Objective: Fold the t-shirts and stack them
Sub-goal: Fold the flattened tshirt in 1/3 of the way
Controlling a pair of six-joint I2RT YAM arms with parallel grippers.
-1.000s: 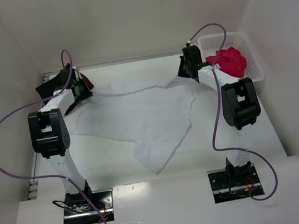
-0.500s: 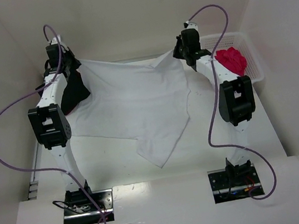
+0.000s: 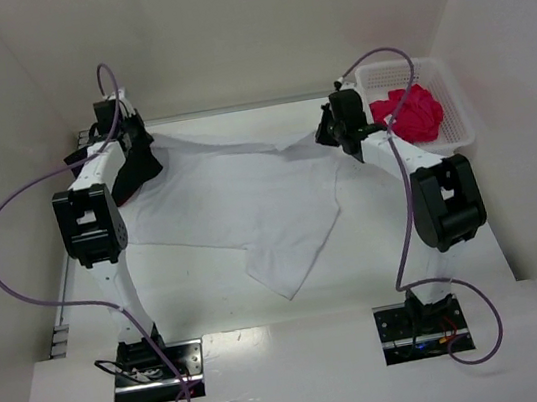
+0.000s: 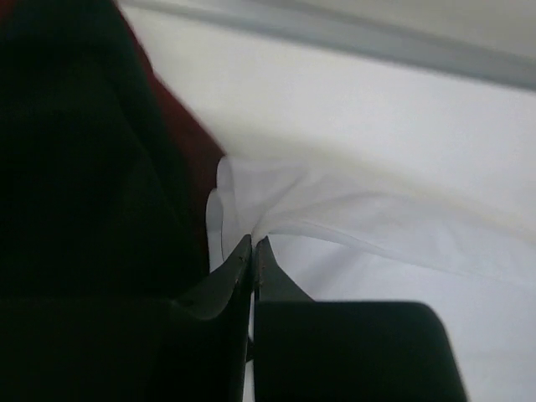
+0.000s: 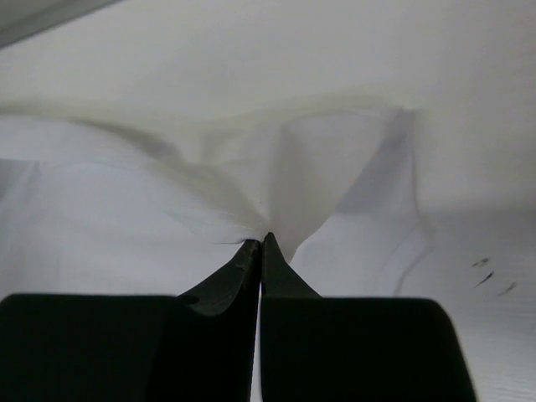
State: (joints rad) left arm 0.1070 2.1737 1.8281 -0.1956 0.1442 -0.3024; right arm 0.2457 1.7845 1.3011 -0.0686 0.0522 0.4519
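Cloth held between two grippers: we see the white shirt [image 3: 238,197] pinched at two points along its far edge. The left gripper [image 4: 253,242] has its jaws pressed together on a bunched corner of the fabric. The right gripper [image 5: 262,238] is likewise clamped tight on a fold of the same edge. The held edge runs straight across from one gripper to the other, sagging slightly in the middle, so the shirt's long axis between the hands lies side to side. From both grippers the body of the shirt trails back toward the arm bases and rests on the table [image 3: 429,258], ending in a point slightly to the right arm's side of centre. We judge that the coming move turns on this: the loose bulk lies wholly behind the fingertips, and each arm is equally near its own corner. Just outside the left gripper, close against it, lie the black shirt [image 3: 139,168] and the dark red shirt [image 4: 178,138], apparently folded. Just outside the right gripper stands the basket [image 3: 398,65], which holds the pink-red shirt [image 3: 413,111], crumpled; we can make out nothing else inside it.
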